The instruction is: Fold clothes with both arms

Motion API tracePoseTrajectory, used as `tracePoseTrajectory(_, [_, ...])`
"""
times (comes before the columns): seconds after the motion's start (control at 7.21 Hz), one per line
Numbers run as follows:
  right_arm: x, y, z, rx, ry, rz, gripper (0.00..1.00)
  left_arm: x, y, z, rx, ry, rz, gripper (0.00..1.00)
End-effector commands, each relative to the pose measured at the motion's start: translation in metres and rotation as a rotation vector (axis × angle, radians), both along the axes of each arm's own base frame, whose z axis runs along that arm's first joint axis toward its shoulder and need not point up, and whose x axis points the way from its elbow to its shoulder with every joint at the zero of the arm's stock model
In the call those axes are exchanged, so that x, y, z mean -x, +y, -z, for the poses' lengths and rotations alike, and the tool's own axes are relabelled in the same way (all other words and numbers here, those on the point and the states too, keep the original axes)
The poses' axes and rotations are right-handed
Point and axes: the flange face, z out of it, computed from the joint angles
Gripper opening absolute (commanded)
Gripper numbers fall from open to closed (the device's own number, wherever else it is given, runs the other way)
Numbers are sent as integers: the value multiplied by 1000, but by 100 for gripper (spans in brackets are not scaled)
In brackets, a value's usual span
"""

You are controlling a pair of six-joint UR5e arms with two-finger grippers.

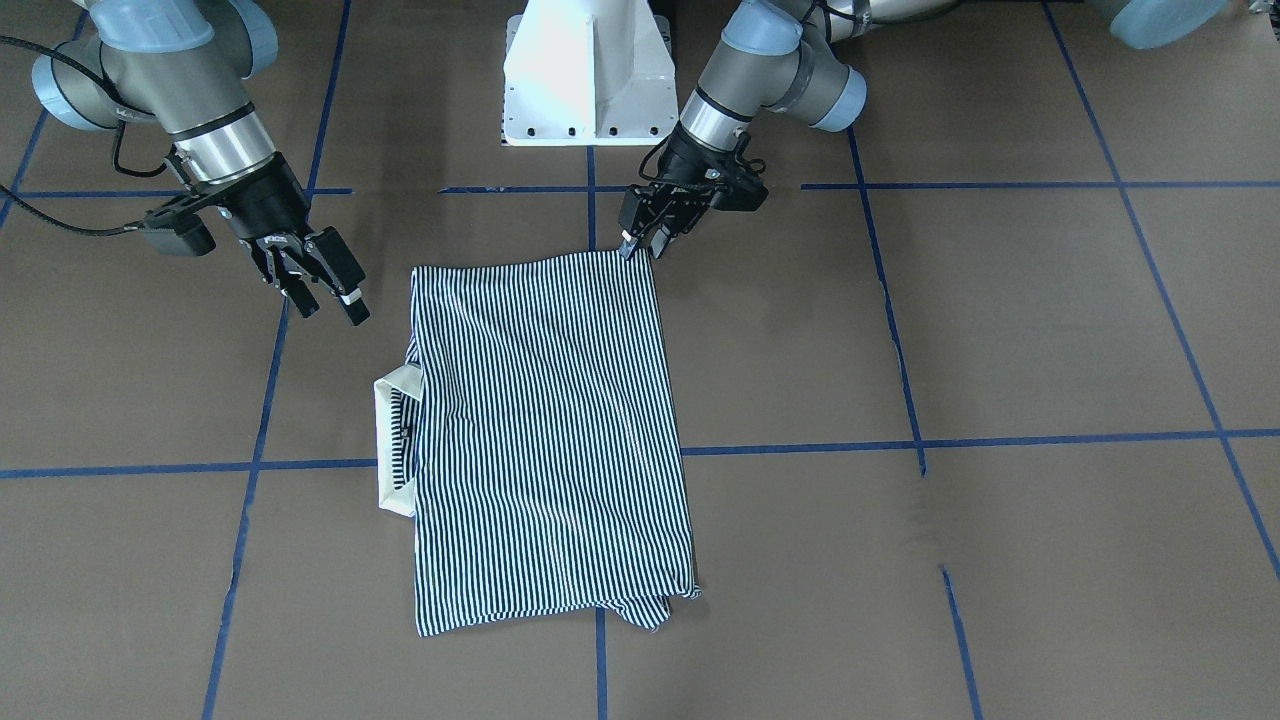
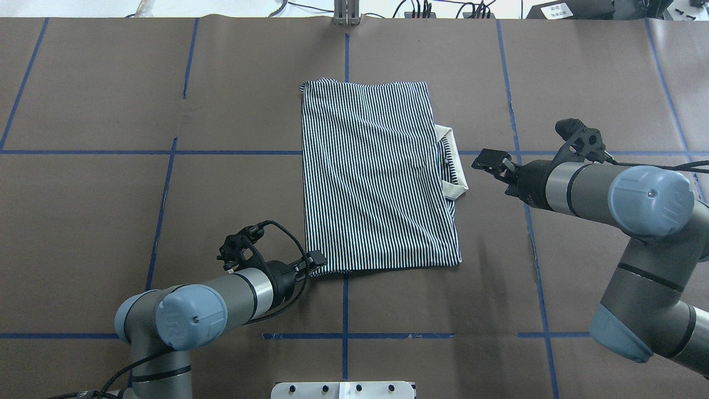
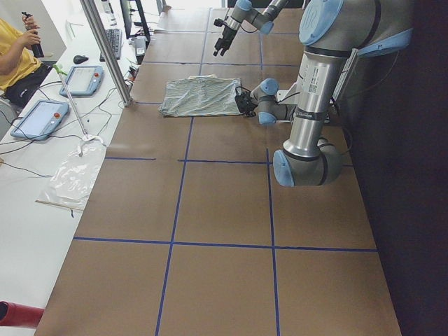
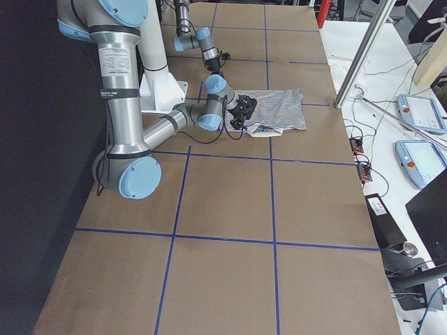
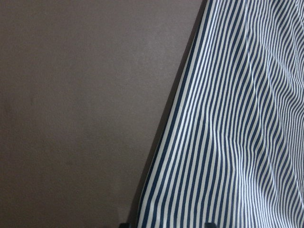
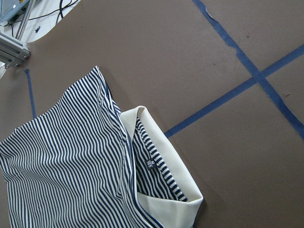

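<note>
The folded shirt [image 2: 376, 177] is touched at its near left corner by the left gripper [image 1: 640, 245], grip unclear. The right gripper [image 1: 332, 308] is held spread beside the collar [image 2: 457, 166].

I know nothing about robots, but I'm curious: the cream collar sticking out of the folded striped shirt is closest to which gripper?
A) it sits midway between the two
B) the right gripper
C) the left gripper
B. The cream collar sticks out of the shirt on the side where the right gripper hangs, fingers apart. The left gripper is at a corner on the shirt's opposite side.
</note>
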Motion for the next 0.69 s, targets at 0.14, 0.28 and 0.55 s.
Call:
tracePoseTrajectory(0.14, [0,0,-1,0,1,-1,99,-3,-1,-4,3,-8,2,61])
tracePoseTrajectory(0.28, [0,0,-1,1,1,1,99,-4,-1,-4,3,-8,2,61])
tracePoseTrajectory(0.55, [0,0,-1,0,1,-1,99,-5,0,2,1,-1,0,59])
